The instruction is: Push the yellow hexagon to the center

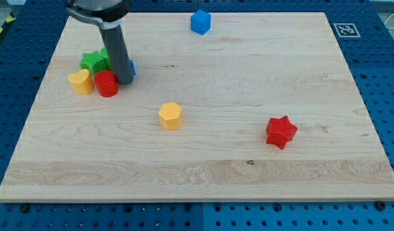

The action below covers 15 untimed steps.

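The yellow hexagon lies on the wooden board, a little to the left of the board's middle. My tip is at the view's upper left, up and to the left of the hexagon and well apart from it. The tip stands right next to a red round block, on its right side. A blue block is mostly hidden behind the rod.
A green block and a yellow heart-like block cluster with the red round block at the upper left. A blue cube sits near the top edge. A red star lies at the right.
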Motion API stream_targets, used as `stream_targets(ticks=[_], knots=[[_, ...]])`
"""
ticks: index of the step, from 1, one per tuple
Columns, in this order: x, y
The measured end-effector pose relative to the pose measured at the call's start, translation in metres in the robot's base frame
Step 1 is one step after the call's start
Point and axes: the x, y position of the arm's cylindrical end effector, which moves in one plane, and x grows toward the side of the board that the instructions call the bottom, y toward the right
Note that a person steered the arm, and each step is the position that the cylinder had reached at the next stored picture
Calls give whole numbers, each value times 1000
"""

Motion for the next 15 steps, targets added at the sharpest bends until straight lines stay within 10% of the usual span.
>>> stream_targets(ticks=[6, 15], knots=[[119, 62], [73, 114]])
